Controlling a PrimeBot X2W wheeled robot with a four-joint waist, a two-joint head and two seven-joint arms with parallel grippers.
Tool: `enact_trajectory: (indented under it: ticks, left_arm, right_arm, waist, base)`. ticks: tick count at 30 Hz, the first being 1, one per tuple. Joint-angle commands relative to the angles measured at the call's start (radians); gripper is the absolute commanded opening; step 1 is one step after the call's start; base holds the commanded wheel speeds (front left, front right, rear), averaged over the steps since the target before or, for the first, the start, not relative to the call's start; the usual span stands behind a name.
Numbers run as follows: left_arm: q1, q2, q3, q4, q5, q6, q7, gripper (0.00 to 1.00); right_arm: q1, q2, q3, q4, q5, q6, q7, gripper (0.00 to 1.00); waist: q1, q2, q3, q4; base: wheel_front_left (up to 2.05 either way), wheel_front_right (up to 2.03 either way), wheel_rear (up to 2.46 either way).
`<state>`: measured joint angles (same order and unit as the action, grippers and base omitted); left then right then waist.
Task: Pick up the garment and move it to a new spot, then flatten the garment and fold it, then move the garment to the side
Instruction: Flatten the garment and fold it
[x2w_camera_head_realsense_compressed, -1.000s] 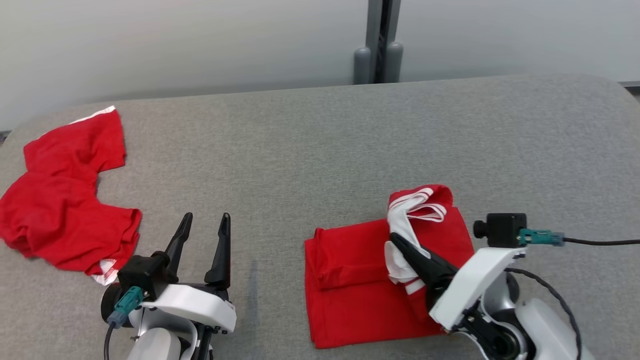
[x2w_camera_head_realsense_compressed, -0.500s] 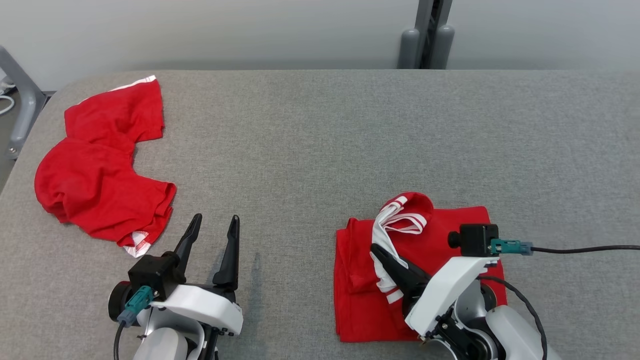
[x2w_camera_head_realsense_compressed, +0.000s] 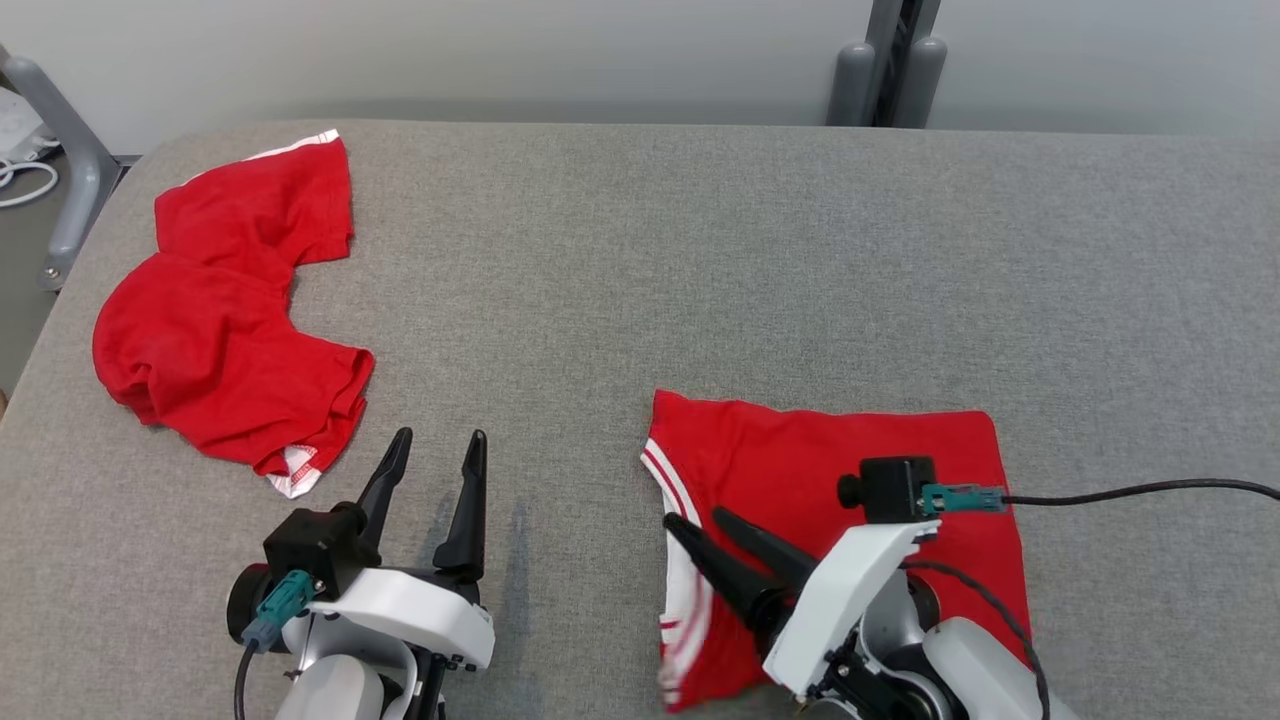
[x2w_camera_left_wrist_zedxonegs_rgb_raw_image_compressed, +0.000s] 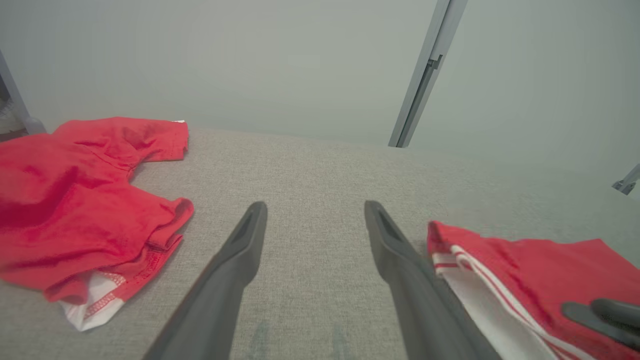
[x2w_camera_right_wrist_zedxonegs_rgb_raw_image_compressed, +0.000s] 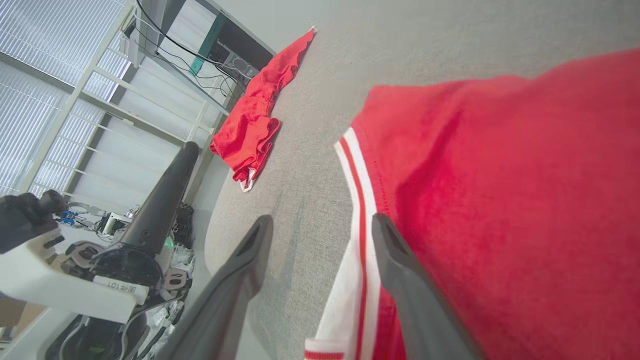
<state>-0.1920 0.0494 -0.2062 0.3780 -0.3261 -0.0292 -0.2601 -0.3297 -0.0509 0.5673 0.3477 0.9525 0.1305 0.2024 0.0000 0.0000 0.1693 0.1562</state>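
At the counter's (x2w_camera_head_realsense_compressed: 640, 250) front, the folded garment (x2w_camera_head_realsense_compressed: 800, 460) is laid beneath the right gripper (x2w_camera_head_realsense_compressed: 693, 517); its jaws and the left gripper's (x2w_camera_head_realsense_compressed: 440, 436) are held apart, empty. Folding is judged done; the hem (x2w_camera_head_realsense_compressed: 685, 620) must be gripped next.

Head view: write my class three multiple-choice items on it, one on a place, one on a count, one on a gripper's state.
1. Where on the grey table does the crumpled red garment lie?
A) left end B) right end C) middle
2. How many red garments lie on the table?
A) one B) two C) four
3. How does the right gripper stand?
A) open B) shut on cloth C) shut on nothing

Answers:
1 A: it lies by the table's left edge, beyond the left gripper.
2 B: the crumpled one plus the flat garment with white stripes.
3 A: a gap shows between its fingers, over the striped edge.
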Motion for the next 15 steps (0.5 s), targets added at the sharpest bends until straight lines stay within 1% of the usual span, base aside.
enact_trajectory:
  ticks: [1,5,8,10,12,13,15]
  left_arm:
    - [-0.016,0.003,-0.003,-0.003,-0.010,0.006,-0.004,1.00]
    - [-0.015,0.003,-0.011,-0.004,-0.019,0.012,-0.004,1.00]
    - [-0.013,0.003,-0.010,-0.003,-0.020,0.014,-0.004,1.00]
    - [-0.010,0.003,-0.006,-0.003,-0.019,0.015,-0.004,1.00]
    - [-0.008,0.003,-0.003,-0.005,-0.016,0.016,-0.004,1.00]
    - [-0.007,0.003,-0.002,-0.008,-0.015,0.017,-0.004,1.00]
    - [-0.005,0.003,-0.001,-0.014,-0.012,0.017,-0.004,1.00]
  right_arm:
    - [-0.016,-0.002,0.024,-0.013,0.002,0.000,0.003,1.00]
    - [-0.027,-0.003,0.085,-0.057,0.024,0.000,0.009,1.00]
    - [-0.041,-0.004,0.096,-0.079,0.023,0.000,-0.001,1.00]
    - [-0.049,-0.003,0.087,-0.100,0.020,0.000,-0.013,1.00]
    - [-0.064,-0.005,0.056,-0.119,-0.005,0.000,-0.029,1.00]
    - [-0.073,-0.016,0.040,-0.132,-0.024,0.000,-0.041,1.00]
    - [-0.090,-0.057,0.004,-0.155,-0.088,0.000,-0.071,1.00]
  waist:
    - [0.0000,0.0000,0.001,0.001]
    - [0.0000,0.0000,-0.001,0.001]
    - [0.0000,0.0000,-0.003,-0.003]
    - [0.0000,0.0000,-0.008,-0.010]
    - [0.0000,0.0000,-0.013,-0.020]
    - [0.0000,0.0000,-0.016,-0.026]
    - [0.0000,0.0000,-0.020,-0.039]
  base:
    - [0.00,0.00,0.00]
    - [0.00,0.00,0.00]
    - [0.00,0.00,0.00]
    - [0.00,0.00,0.00]
    - [0.00,0.00,0.00]
    - [0.00,0.00,0.00]
    - [0.00,0.00,0.00]
